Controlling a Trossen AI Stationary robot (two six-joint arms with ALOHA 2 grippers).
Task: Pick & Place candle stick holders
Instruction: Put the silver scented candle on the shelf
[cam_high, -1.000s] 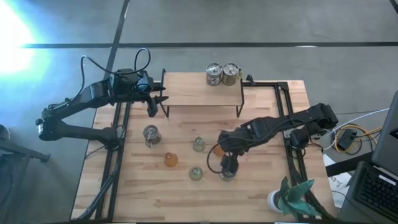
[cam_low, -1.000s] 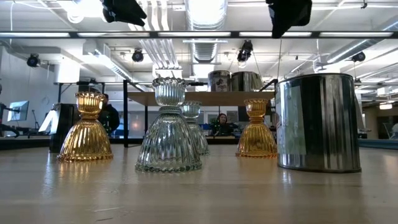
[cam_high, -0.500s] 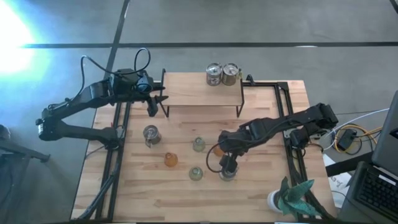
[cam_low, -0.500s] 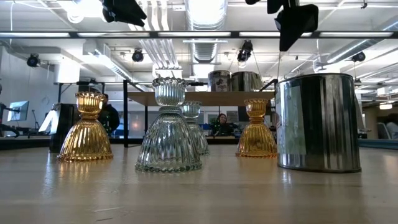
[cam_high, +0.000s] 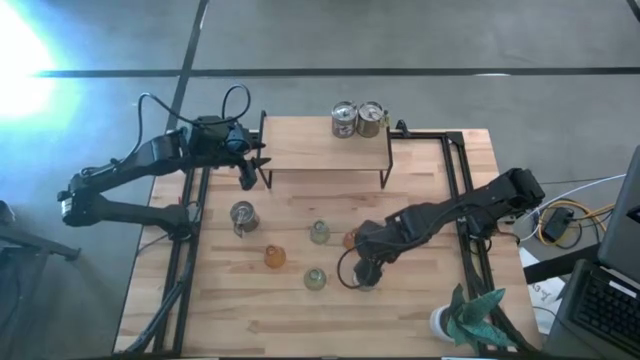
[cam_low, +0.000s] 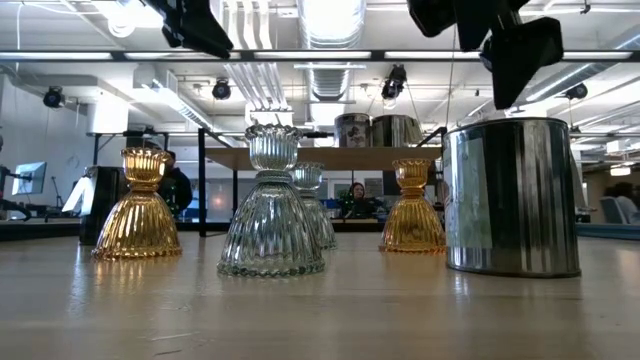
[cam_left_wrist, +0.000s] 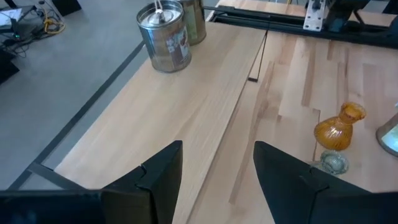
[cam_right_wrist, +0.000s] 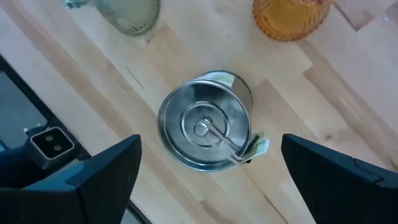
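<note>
Lower now, the right hand (cam_right_wrist: 205, 180) hangs spread wide over the silvery holder (cam_right_wrist: 205, 127); looks rigid, light, slick, so pinch its round wall; left hand (cam_left_wrist: 217, 180) waits apart

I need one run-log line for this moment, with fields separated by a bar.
right gripper: open, above silvery holder on table | left gripper: open, over shelf | two silvery holders on shelf

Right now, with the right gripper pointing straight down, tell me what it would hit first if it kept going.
Most likely the silvery can-like holder. The right gripper hangs open directly above it, fingers either side of its rim. The exact height above it is unclear, but nothing else lies between them.
</note>
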